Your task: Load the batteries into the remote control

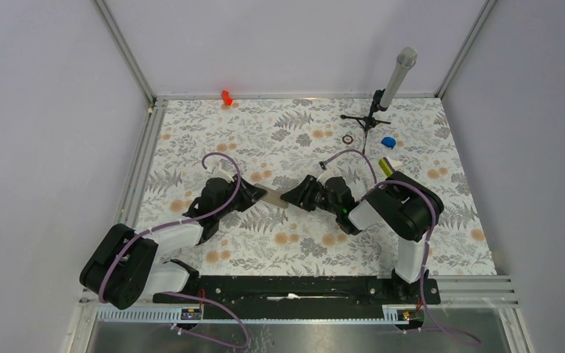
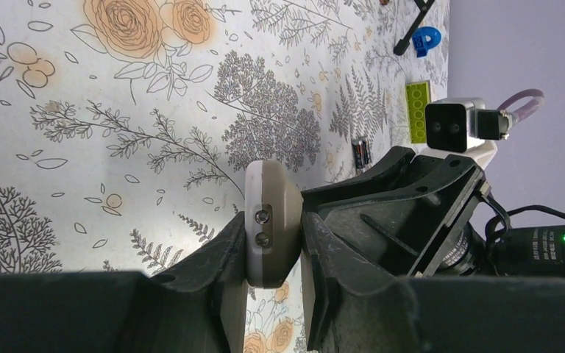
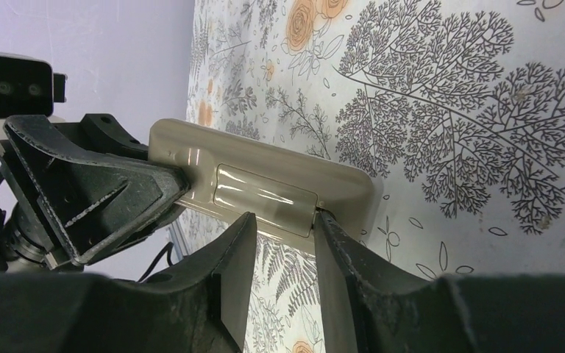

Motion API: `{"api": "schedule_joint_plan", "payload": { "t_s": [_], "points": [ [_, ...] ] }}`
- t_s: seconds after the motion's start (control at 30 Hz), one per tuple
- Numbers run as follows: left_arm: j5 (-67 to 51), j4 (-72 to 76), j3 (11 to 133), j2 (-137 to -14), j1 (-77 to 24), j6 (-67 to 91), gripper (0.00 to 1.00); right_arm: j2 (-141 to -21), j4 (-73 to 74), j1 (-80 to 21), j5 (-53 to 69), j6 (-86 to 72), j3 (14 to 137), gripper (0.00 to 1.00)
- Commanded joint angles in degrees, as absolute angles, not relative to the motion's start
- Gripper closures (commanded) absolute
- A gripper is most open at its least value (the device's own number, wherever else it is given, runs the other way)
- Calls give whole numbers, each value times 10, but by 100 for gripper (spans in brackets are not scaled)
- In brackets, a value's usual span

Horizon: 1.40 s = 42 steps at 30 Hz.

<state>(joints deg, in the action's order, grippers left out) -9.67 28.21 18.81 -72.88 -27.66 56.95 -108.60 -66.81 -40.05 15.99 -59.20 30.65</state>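
The remote control [image 1: 274,197] is held above the table between both grippers. My left gripper [image 1: 256,193] is shut on one end of it. In the left wrist view the remote [image 2: 272,187] shows end-on, clamped between the fingers of the left gripper [image 2: 274,218]. In the right wrist view its back face [image 3: 265,176] shows, with the battery cover [image 3: 265,200] closed. My right gripper [image 3: 283,220] is open at the remote's near edge, one fingertip [image 3: 322,220] touching the cover's end. The two batteries [image 2: 361,152] lie side by side on the table by the yellow-green bar.
A yellow-green bar [image 1: 388,165] [image 2: 417,110] lies by the right arm. A blue piece [image 1: 388,141], a small dark ring [image 1: 348,138] and a microphone stand [image 1: 397,77] are at the back right. A red piece [image 1: 226,96] sits at the back edge.
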Motion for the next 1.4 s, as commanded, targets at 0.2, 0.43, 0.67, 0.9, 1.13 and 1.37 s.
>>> {"api": "schedule_joint_plan", "payload": {
  "t_s": [0.2,0.43,0.67,0.9,1.13,1.37],
  "points": [
    [-43,114,187,-773,-384,583,100,-1064,-790,-437,271,-614,343,60],
    [-2,64,195,-766,-385,576,100,-1032,-773,-422,256,-594,327,60],
    [36,24,204,-760,-386,567,100,-1004,-754,-403,251,-581,310,60],
    [63,-11,218,-752,-387,556,100,-995,-751,-396,250,-581,309,60],
    [84,-33,220,-724,-388,551,100,-950,-551,-396,155,-534,303,59],
    [75,-18,218,-739,-387,552,100,-947,-465,-396,123,-523,313,49]
  ]
}}
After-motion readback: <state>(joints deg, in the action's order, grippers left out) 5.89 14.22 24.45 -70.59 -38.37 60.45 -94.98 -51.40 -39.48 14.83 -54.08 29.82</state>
